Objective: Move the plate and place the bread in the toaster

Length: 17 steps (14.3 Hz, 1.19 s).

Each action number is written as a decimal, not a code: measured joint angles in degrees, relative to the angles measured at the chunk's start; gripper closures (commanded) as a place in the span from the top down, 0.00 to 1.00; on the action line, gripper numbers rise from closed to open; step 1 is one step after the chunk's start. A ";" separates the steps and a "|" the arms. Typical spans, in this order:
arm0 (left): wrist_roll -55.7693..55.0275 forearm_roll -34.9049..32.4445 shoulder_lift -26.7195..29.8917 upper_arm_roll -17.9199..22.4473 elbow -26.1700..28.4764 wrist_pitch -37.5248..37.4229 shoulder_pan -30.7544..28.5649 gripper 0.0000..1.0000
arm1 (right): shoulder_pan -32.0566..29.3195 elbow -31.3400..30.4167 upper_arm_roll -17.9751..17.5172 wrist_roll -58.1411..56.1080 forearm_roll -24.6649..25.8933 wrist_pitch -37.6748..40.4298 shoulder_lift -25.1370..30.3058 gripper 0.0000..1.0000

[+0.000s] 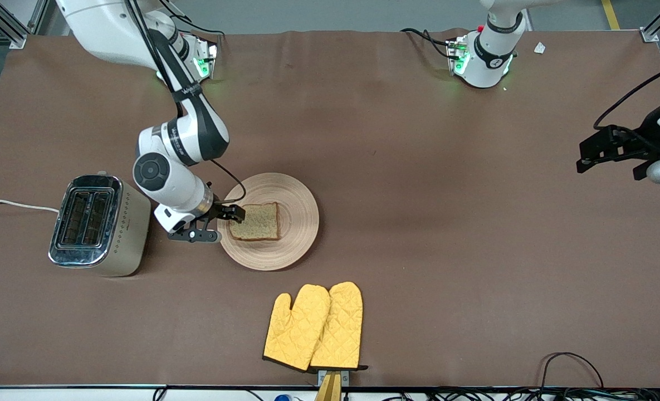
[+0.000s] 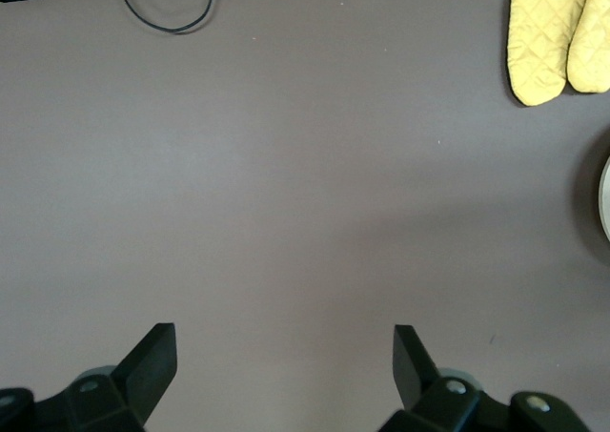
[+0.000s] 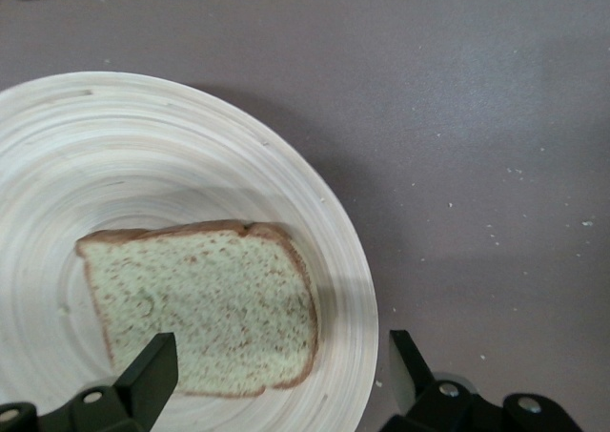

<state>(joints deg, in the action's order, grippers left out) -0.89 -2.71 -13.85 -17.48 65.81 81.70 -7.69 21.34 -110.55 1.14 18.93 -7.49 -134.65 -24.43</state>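
The round light-wood plate (image 1: 299, 223) lies on the brown table beside the toaster (image 1: 98, 225), which stands toward the right arm's end. One slice of speckled bread (image 1: 255, 221) lies flat on the plate. My right gripper (image 1: 226, 224) is open and low at the plate's rim on the toaster side. In the right wrist view the plate (image 3: 143, 165) and bread (image 3: 205, 308) fill the left part of the frame, and my right gripper (image 3: 281, 351) has one finger over the bread and the other outside the rim. My left gripper (image 1: 583, 157) waits open and empty over bare table (image 2: 284, 341) at the left arm's end.
A pair of yellow oven mitts (image 1: 316, 326) lies nearer the front camera than the plate, by the table's front edge; it also shows in the left wrist view (image 2: 553, 31). The toaster's white cord (image 1: 12, 204) runs off the table's end. Cables hang along the front edge.
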 measured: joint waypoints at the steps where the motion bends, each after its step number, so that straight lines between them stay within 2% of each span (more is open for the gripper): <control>1: -0.01 0.00 0.33 0.01 0.34 0.01 -0.48 1.00 | 0.00 0.01 0.01 0.00 0.00 -0.33 -0.71 0.53; 2: -0.01 0.00 0.40 0.01 0.55 0.01 -0.80 1.00 | 0.01 0.03 0.01 0.00 0.00 -0.42 -1.09 0.44; 3: -0.01 0.00 0.40 0.01 0.84 0.02 -0.92 1.00 | 0.03 0.04 0.01 0.00 0.00 -0.42 -1.31 0.43; 4: -0.02 0.00 0.66 -0.02 1.45 0.10 -0.81 1.00 | 0.07 0.04 0.00 0.00 0.00 -0.41 -1.40 0.37; 6: -0.47 0.00 3.31 -0.07 5.41 1.68 -0.10 1.00 | 0.11 0.04 0.00 0.01 0.00 -0.41 -1.48 0.29; 8: -1.34 0.00 7.81 0.25 11.32 4.17 1.11 1.00 | 0.11 0.04 0.02 0.01 0.00 -0.40 -1.73 0.27; 13: -4.18 1.02 18.07 6.26 24.99 9.04 7.26 1.00 | 0.10 0.04 0.11 0.01 0.00 -0.49 -3.04 0.27; 17: -4.23 1.76 22.70 7.49 32.24 12.40 7.87 1.00 | 0.13 0.04 0.08 0.01 0.00 -0.79 -3.53 0.24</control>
<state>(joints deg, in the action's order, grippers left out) -5.12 -0.95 8.85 -10.00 98.06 94.10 0.18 21.47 -110.51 1.22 18.94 -7.49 -135.45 -27.96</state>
